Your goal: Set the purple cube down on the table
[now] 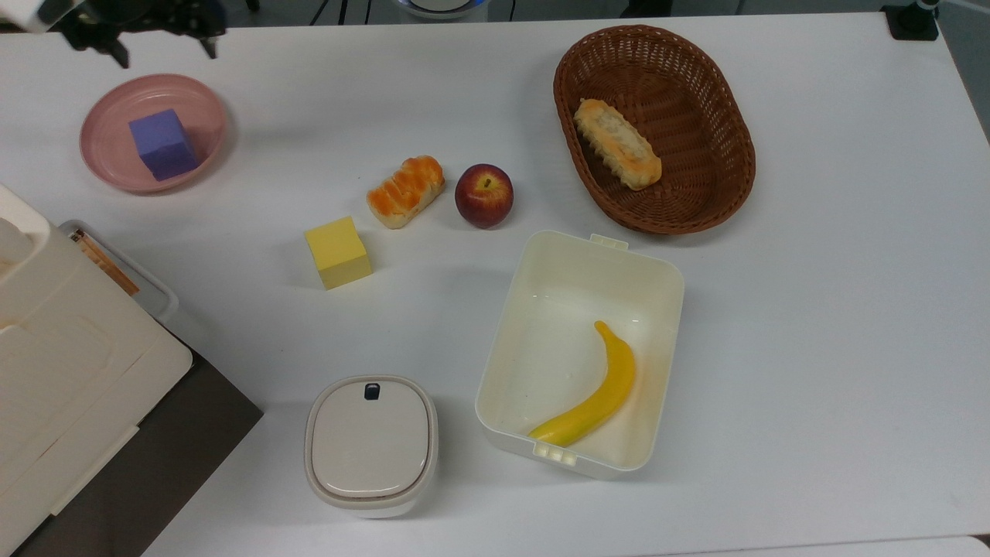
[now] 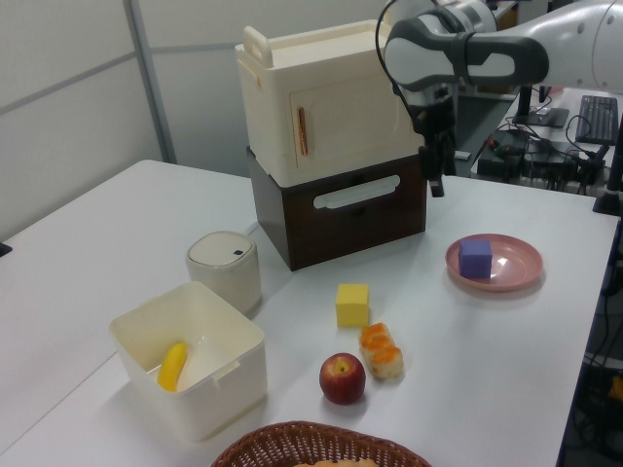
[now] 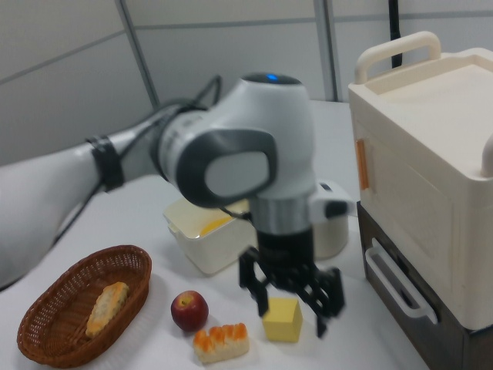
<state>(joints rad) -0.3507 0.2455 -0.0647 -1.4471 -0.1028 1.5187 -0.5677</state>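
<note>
The purple cube (image 1: 161, 144) (image 2: 475, 258) rests inside the pink round dish (image 1: 97, 116) (image 2: 518, 269) at the top view's upper left. The dish stands on the white table (image 1: 812, 309) (image 2: 97, 224). My gripper (image 1: 164, 52) (image 2: 432, 183) (image 3: 290, 314) hangs in the air just past the dish's far rim in the top view. In the left view it is up and to the left of the dish. Its fingers are open, point down, hold nothing, and do not touch the cube.
A yellow cube (image 1: 338, 252), a bread piece (image 1: 406, 191) and an apple (image 1: 484, 195) lie mid-table. A wicker basket (image 1: 739, 186) holds bread. A white tub (image 1: 665, 271) holds a banana (image 1: 595, 398). A lidded container (image 1: 371, 445) and a cream cabinet (image 1: 69, 371) stand at the top view's lower left.
</note>
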